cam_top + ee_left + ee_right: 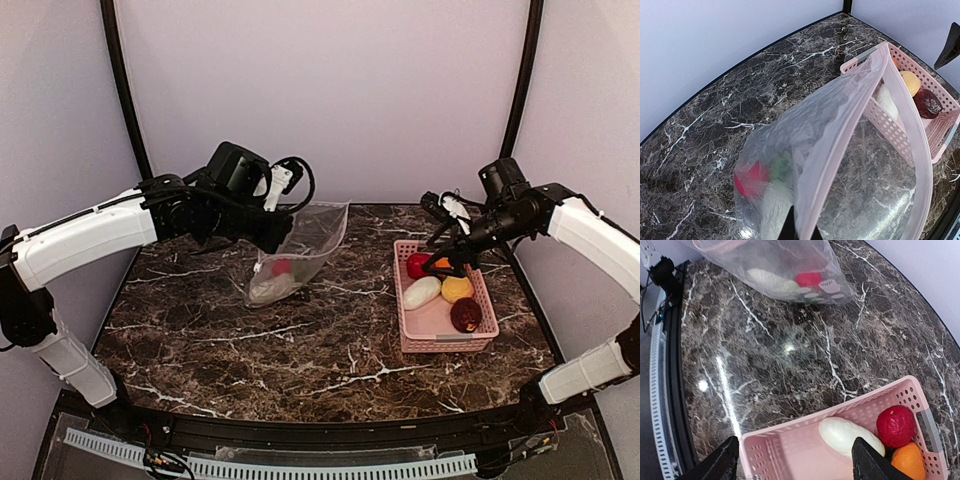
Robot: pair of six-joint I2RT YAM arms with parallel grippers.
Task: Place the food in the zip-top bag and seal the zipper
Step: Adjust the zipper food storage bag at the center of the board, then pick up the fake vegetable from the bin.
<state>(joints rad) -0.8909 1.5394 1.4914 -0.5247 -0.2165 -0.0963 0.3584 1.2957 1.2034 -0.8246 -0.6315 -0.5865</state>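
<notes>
My left gripper (801,232) is shut on the pinkish zipper (840,170) and holds the mouth of the clear zip-top bag (305,245) up off the table. Inside the bag lie a red ball (751,178) and a white piece (774,210). The remaining food sits in the pink basket (445,347): a white piece (845,435), a red ball (895,426), an orange (908,461), a yellow piece (458,288) and a dark maroon one (466,314). My right gripper (795,450) hangs open over the basket, its fingers above the food without touching it.
The basket stands on the right side of the dark marble table (300,350), the bag left of centre. Black frame posts (125,90) rise at the back corners against pale walls. A black rail (675,365) runs along the table's near edge.
</notes>
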